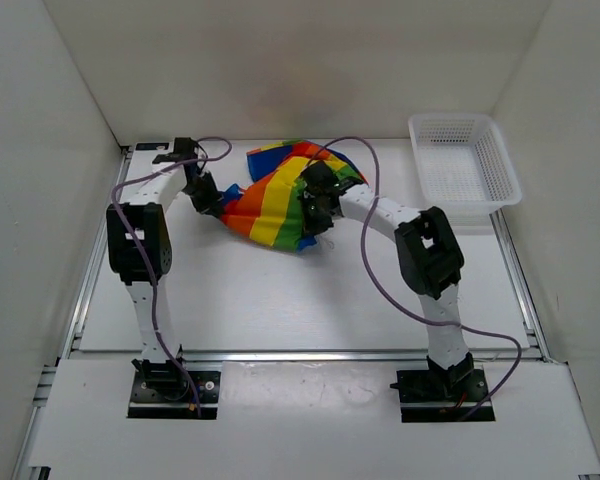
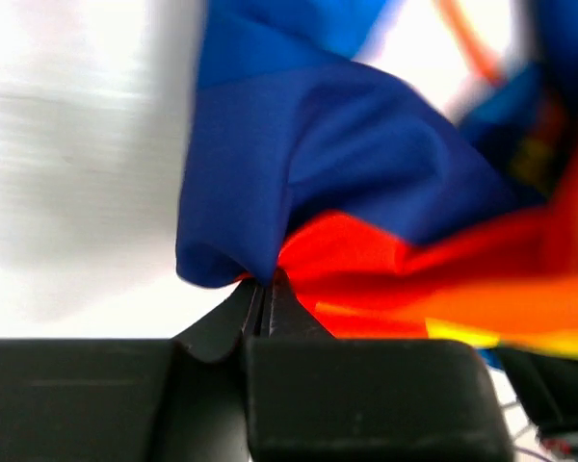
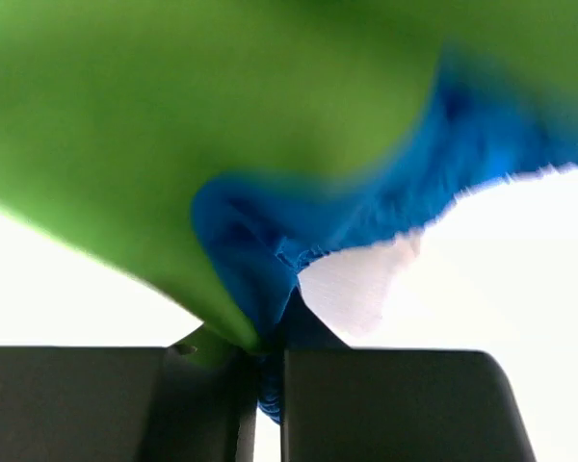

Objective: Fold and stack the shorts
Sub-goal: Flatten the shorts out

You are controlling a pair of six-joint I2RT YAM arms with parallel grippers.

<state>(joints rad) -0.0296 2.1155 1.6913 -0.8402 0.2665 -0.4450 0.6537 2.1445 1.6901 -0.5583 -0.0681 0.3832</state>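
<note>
**Striped shorts [image 1: 280, 195] pinched on two sides**

The shorts sit bunched at the far middle of the worktop [image 1: 280, 290], well apart from the white mesh basket [image 1: 465, 170] in the far right corner. The left tool [image 2: 265, 294] is clenched on a blue and red fold at their left end. The right tool [image 3: 265, 351] is clenched on a green and blue edge at their right side.
</note>
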